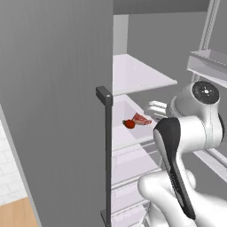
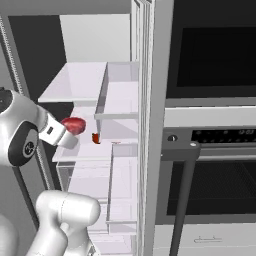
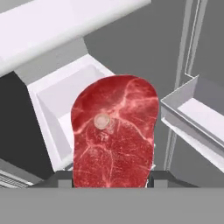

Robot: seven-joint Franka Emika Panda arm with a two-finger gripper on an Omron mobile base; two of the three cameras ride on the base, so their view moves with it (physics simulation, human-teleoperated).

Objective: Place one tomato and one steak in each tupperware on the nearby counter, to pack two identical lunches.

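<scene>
Here the white arm bends at the elbow and reaches into the open fridge, its gripper (image 2: 75, 131) level with the middle shelf (image 1: 133, 137). Its jaws are closed on a steak (image 3: 114, 133), which stands up large and marbled before the hand camera. On the shelf, another steak (image 1: 141, 119) lies just beside a tomato (image 1: 129, 124). No readable writing anywhere

No readable text, labels, brands or numbers anywhere; oven control panel (image 2: 220, 136) at right shows faint marks, too small to read; fridge shelves (image 1: 139, 75) carry no signs
</scene>
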